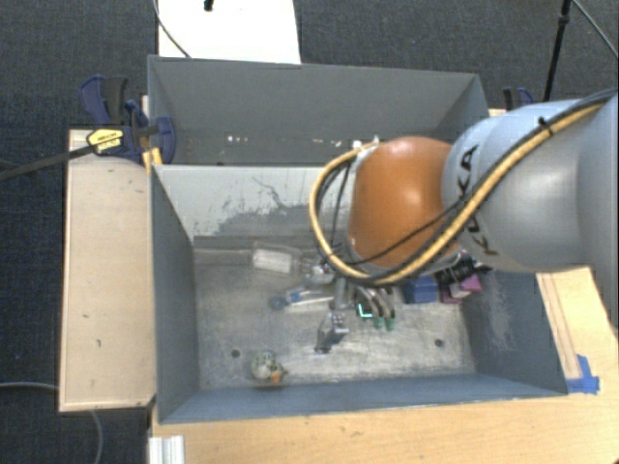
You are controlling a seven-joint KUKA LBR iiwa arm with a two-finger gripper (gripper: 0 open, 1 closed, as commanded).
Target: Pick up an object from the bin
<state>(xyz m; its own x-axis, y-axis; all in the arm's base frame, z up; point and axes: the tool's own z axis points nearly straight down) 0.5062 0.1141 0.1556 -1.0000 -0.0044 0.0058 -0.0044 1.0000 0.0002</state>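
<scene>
The grey metal bin (174,288) takes most of the view, and the big silver arm (546,187) comes into it from the right side. On the wrist of the arm sits a round orange cover (397,201) with yellow and black cables looped around it. Under this cover the gripper (330,340) hangs low over the floor of the bin, near the middle. I cannot tell whether it is released or clenched, and nothing can be seen held in it.

Right of the gripper and a little further back, partly under the arm, lies a blue block (421,290), and just beyond it a small purple piece (467,280). Behind the gripper and to the left lies a clear plastic piece (272,259). The nearest thing is a thin stick-like object, blue and pale (293,301), just beside the gripper on its left. Just right of the gripper there are some small green-tipped bits (381,322). In front of the gripper and to the left, near the front wall and well apart from the rest, sits a small round thing (266,366) with an orange spot
</scene>
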